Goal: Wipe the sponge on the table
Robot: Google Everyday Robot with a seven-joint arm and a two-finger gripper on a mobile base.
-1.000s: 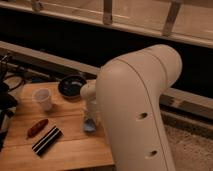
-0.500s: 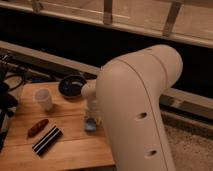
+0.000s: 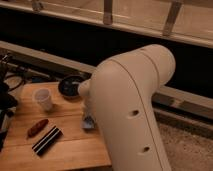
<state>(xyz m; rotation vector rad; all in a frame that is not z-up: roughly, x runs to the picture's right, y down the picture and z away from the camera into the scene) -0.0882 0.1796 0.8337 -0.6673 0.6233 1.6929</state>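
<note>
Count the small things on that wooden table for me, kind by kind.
white cup: 1
dark bowl: 1
reddish-brown sausage-shaped thing: 1
striped bar: 1
sponge: 1, with the tool right over it
Total: 5 on the table

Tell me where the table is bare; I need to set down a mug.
On the table, the front strip right of the bar is bare, and the middle between cup and sponge. Crowded: left side; the gripper is at the sponge, right edge.

High behind arm [image 3: 135,110], overlooking table [image 3: 75,150] (gripper [image 3: 88,111] mid-frame).
</note>
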